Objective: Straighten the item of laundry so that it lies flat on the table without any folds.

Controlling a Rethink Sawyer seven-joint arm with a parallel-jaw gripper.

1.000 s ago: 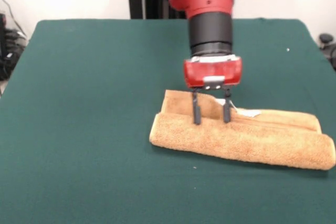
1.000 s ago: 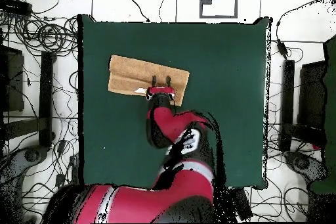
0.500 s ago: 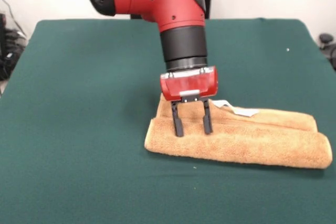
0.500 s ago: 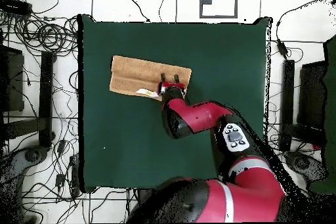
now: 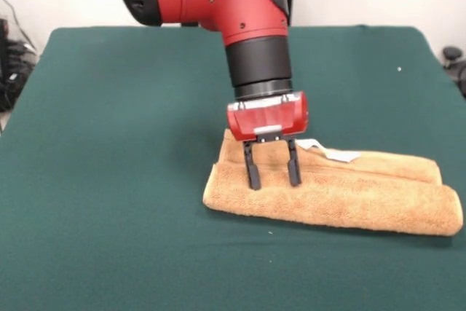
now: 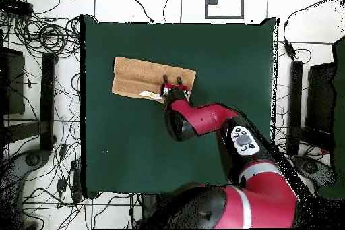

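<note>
While folded into a long strip, the towel lies on the right half of the tabletop in the front view, running left to right, its right end close to the tabletop's right edge. Two layers at least: a fat rolled fold along the near side, a flatter flap behind it on the far side. Small white tag pokes out on the far flap, just right of the gripper.

Gripper comes down at a tilt over the towel's left end. Fingers spread apart, nothing between them; tips appear to rest on or press into the top of the near roll. Cannot tell how deep they sit in the pile.

Overhead view agrees: towel a narrow rectangle in the upper left part of the tabletop, gripper at its right end there, arm reaching up from the bottom.

Judgement: placement on the roll near one end suggests the aim is to catch the top layer and peel it open. Spread fingers fit a pre-grasp stance. Task barely begun; cloth not yet unfolded. Risk: pinching both layers together, which would drag the whole strip instead of opening it.
</note>
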